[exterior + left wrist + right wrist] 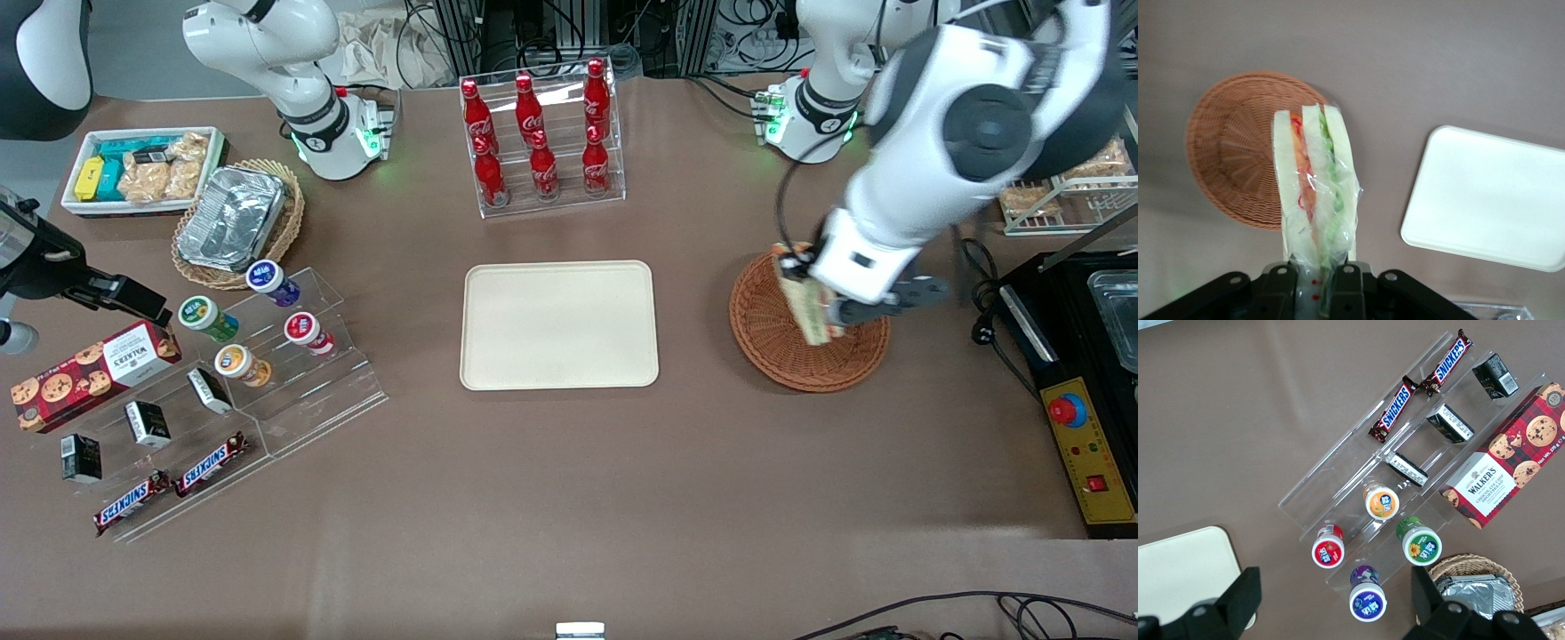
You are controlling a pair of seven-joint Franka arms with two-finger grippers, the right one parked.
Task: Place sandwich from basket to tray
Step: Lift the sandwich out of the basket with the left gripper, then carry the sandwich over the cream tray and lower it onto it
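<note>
Sandwich: wrapped wedge [1315, 193], held up in the air over the basket, clear of the weave; bread and filling layers face the wrist camera.
Gripper: left arm's gripper [822, 313] clenched on the sandwich's narrow end, fingers [1345, 283] pressing either side, above the basket.
Basket: reddish-brown wicker round [765, 329], nothing inside, toward the working arm's end.
Tray: cream rectangle [558, 324], bare, beside the basket, apart from it.
Bottle rack: clear stand of red cola bottles [540, 138], farther from the front camera than the tray.
</note>
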